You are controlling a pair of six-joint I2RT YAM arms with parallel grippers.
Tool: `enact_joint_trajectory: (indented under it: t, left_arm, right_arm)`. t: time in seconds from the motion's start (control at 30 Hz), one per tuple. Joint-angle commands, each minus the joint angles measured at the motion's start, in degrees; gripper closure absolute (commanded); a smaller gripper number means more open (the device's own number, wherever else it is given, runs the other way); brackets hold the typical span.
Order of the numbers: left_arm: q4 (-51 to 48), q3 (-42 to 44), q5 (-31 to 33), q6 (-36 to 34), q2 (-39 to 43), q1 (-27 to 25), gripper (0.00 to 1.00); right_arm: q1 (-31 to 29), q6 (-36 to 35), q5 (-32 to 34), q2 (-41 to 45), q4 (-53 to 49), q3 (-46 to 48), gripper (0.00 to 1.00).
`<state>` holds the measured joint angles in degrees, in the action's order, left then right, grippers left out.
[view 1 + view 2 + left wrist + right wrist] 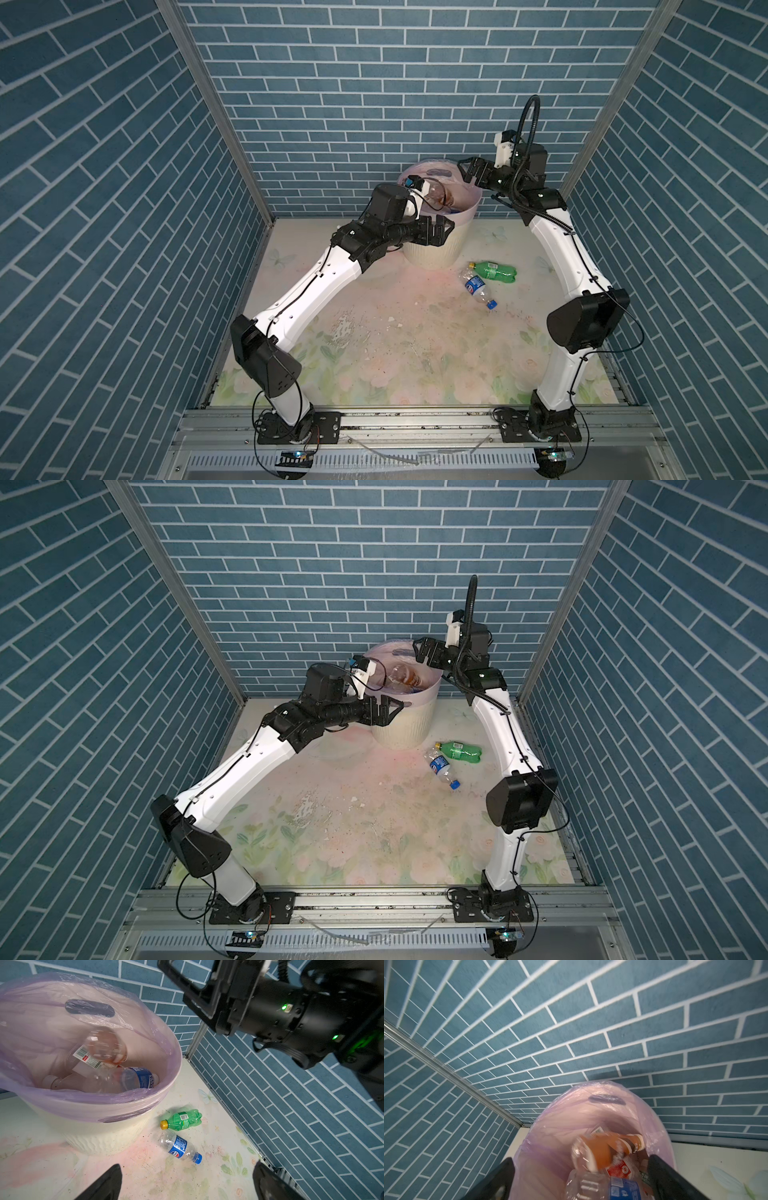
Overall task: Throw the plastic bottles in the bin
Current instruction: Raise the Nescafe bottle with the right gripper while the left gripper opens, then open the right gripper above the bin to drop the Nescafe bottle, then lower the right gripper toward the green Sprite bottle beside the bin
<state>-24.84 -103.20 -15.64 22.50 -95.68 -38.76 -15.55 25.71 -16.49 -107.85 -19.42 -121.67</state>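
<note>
Both grippers gape empty: the right gripper (pixel 466 170) above the bin (pixel 432 254), a blurred brown bottle (pixel 601 1151) below it inside, the left gripper (pixel 444 233) before the bin's partly hidden wall.

Cream ribbed bin (pixel 97 1138) with lilac bag (pixel 31 1001), holding clear bottles, among them a blue-labelled bottle (pixel 137 1079) and a blurred bottle (pixel 104 1045). Beside it on the floral tabletop (pixel 145 1178), close together: green bottle (pixel 182 1119), blue-capped bottle (pixel 179 1148). Left gripper (pixel 187 1184): jaws wide apart, empty.
</note>
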Motion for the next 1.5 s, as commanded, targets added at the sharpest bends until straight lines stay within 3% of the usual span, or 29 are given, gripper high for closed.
enact_joint_trajectory:
  t: [0.0,0.53,0.73,1.0,1.3,1.47]
  left_arm:
    - [1.9,1.1,-0.13,0.79,0.94,0.09,0.01]
    - [4.33,7.48,1.63,2.53,4.76,0.09,0.01]
    - [5.72,10.65,2.24,3.22,5.79,0.14,0.01]
    - [9.72,16.96,0.14,7.15,5.84,0.09,0.01]
    - [16.0,26.15,-1.34,13.31,6.49,0.09,0.01]
    - [16.95,28.12,-1.63,15.23,5.89,0.09,0.01]
  right_arm:
    - [0.26,0.0,0.57,5.73,1.73,-2.69,0.01]
    - [0.35,-1.03,2.26,12.59,2.72,7.57,0.01]
    - [1.22,-2.07,5.46,20.32,2.16,20.23,0.01]
    - [1.31,0.09,14.0,33.16,4.4,45.58,0.01]
    - [1.01,2.93,9.57,35.48,5.29,64.56,0.01]
    - [0.87,1.81,10.48,34.0,5.78,69.45,0.01]
